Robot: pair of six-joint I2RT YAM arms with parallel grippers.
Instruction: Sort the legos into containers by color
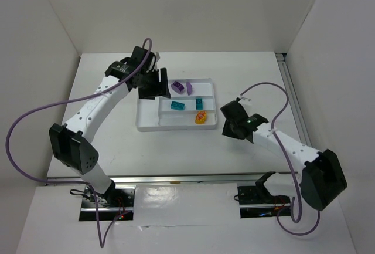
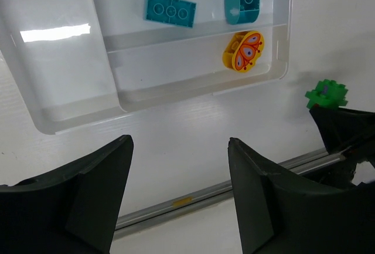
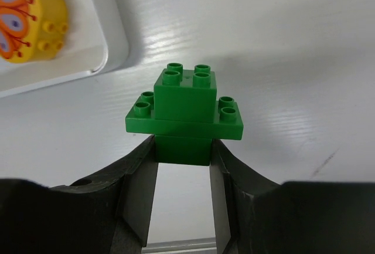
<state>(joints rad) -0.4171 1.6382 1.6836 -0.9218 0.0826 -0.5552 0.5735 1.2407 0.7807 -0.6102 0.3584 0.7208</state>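
Observation:
My right gripper (image 3: pixel 183 149) is shut on the base of a green lego (image 3: pixel 184 110), a stack of small bricks, just right of the white tray's (image 3: pixel 111 37) near right corner. The top view hides the green lego under the right gripper (image 1: pixel 231 126); it shows from the left wrist (image 2: pixel 326 94). The tray (image 1: pixel 146 128) holds two purple legos (image 1: pixel 176 87) in the far section, two teal legos (image 2: pixel 170 10) in the middle section, and a yellow piece with red markings (image 2: pixel 243 50) in the near section. My left gripper (image 2: pixel 179 142) hangs open and empty over the tray's far left part (image 1: pixel 153 84).
White walls close in the table at the back and both sides. A metal rail (image 2: pixel 193 198) runs along the near edge. Purple cables loop from both arms (image 1: pixel 35 113). The tray's wide left section (image 2: pixel 53 60) holds nothing.

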